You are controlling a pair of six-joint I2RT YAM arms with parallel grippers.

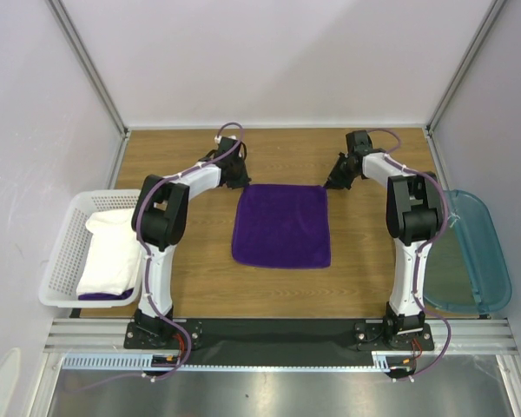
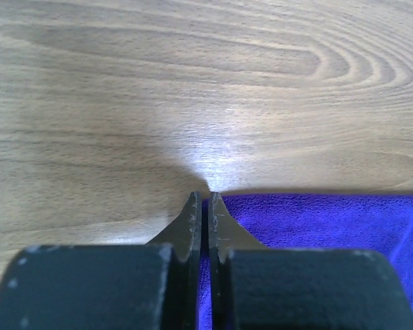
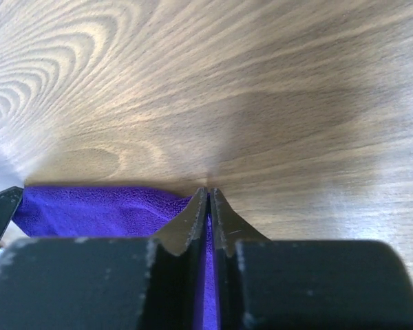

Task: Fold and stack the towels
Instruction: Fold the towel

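Note:
A deep-purple towel (image 1: 282,225) lies flat in the middle of the wooden table. My left gripper (image 1: 240,183) is down at its far left corner, jaws shut with purple cloth (image 2: 330,220) pinched between them; in the wrist view the gripper (image 2: 206,196) has its tips at the towel's edge. At the far right corner my right gripper (image 1: 335,183) is likewise shut on the towel (image 3: 96,210), with a purple strip showing between the fingers of the gripper (image 3: 208,190). A white towel (image 1: 113,252) lies in the basket over a purple one (image 1: 104,297).
The white perforated basket (image 1: 59,261) stands at the left table edge. A teal bin (image 1: 471,252) sits at the right edge. Frame posts and white walls close in the back and sides. Bare wood surrounds the spread towel.

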